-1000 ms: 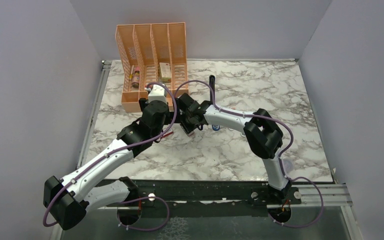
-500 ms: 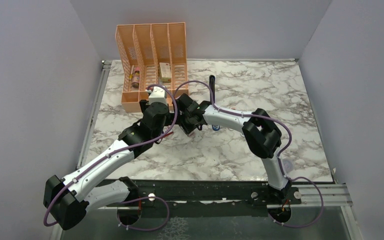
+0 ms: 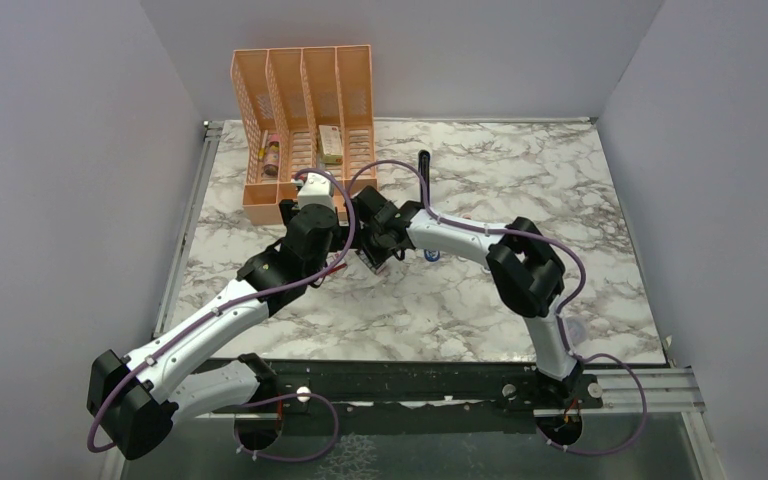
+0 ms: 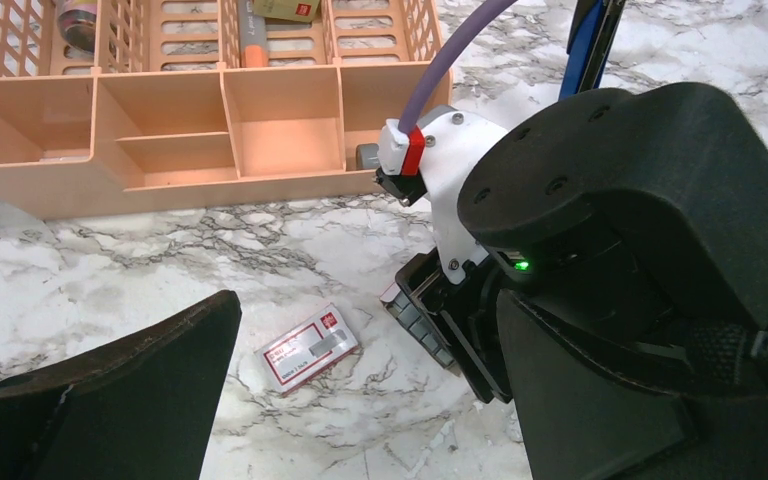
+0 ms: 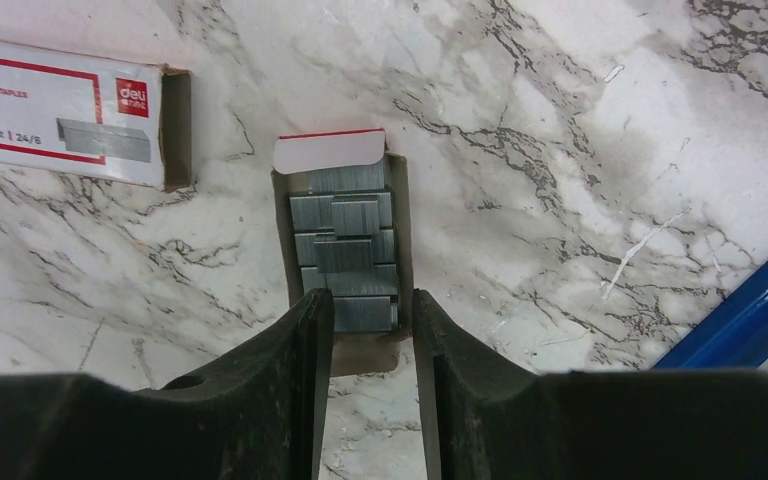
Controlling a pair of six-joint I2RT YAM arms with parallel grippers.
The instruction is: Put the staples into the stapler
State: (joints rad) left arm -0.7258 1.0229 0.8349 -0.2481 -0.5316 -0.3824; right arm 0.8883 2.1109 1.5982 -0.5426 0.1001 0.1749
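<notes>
Plainly, the small cardboard tray (image 5: 355, 352) held grey staples (image 5: 345, 240) in overlapping strips. Its red-and-white box (image 5: 60, 110) lay beside it, the blue stapler (image 5: 750, 310) nearby. The right gripper (image 5: 370, 315) pointed down and straddled the nearest strip with its jaws narrowed; whether it gripped could not be told. The left gripper (image 4: 368, 318) hovered wide open near the peach organizer (image 4: 160, 190).

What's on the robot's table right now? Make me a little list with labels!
Staples: grey strips in an open tray
Staple box: red and white, lying beside the tray
Stapler: blue, only an edge shows
Right hand: fingers apart, straddling the tray's near end; touching or not, cannot tell
Left hand: wide open, holding nothing
Organizer: orange, on the table's far side
Table: white marble
</notes>
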